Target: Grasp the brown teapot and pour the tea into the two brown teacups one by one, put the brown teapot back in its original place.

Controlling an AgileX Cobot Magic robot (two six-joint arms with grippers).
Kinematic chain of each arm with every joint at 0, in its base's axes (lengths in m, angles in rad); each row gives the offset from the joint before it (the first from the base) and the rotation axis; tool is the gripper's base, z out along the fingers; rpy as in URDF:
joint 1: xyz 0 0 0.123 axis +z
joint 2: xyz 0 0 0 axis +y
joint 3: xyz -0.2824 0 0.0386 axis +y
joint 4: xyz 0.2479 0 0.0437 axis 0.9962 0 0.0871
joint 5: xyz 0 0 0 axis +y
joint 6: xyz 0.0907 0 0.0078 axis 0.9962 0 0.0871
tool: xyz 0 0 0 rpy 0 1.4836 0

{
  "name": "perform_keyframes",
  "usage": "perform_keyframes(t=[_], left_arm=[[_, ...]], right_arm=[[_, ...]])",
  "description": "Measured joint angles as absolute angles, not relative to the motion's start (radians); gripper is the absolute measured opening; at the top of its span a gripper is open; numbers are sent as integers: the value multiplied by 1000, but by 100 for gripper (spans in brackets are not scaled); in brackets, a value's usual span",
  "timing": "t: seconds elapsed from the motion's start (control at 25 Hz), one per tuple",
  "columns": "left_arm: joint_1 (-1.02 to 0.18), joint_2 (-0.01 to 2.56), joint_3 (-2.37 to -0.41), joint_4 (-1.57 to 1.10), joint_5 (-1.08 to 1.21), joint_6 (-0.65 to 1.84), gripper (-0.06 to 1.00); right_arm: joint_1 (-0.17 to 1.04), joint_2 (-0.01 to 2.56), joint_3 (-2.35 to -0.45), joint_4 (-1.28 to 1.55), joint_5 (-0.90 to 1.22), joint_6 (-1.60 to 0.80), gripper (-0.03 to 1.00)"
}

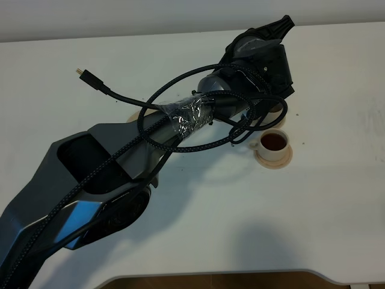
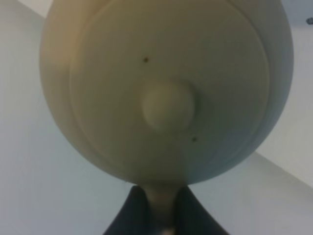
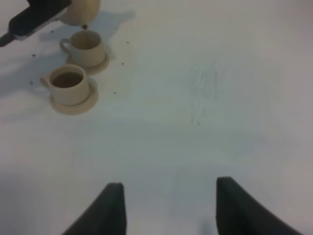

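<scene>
Right wrist view shows the squat beige-tan ceramic teapot (image 3: 80, 10) tipped, spout pointing down directly above the farther small beige cup (image 3: 87, 46) near the white table's (image 3: 195, 98) middle; the nearer cup (image 3: 68, 82) already holds tea. Left gripper (image 2: 164, 208) clamps the loop handle, the handle-to-spout axis running straight away from its fingers. Right gripper (image 3: 168, 208) gapes empty, well apart.

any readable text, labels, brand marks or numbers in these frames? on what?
None readable in any view.
Brown teapot: plain, no marking.
Teacup under the spout and filled teacup: plain.
Silver tape on the left arm: no print visible.
</scene>
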State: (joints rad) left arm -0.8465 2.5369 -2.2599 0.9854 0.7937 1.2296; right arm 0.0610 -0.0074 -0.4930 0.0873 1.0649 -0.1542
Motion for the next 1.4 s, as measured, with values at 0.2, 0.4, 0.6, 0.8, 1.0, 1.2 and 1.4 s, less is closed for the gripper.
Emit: perform_keyframes(t=[0.2,0.4,0.6,0.8,1.0,1.2,1.4], left_arm=[[-846,2537,-2260,985,794,1264,11],[-846,2537,-2260,985,791,1283,11],[-846,2537,-2260,1004,775,1287,11],[-846,2537,-2260,1009,765,1299,11],[-846,2537,-2260,1011,761,1325,11],[-846,2537,-2260,1012,743,1357,11],[-846,2537,-2260,1031,734,1361,11]], right_arm=[[61,-7,-493,87,1065,-154,44],[61,-7,-493,87,1065,-154,44],[61,-7,-493,87,1065,-154,44],[61,-7,-493,87,1065,-154,44],[61,-7,-493,87,1065,-154,44],[61,-7,-493,87,1065,-154,44],[61,-7,-493,87,1065,-154,44]])
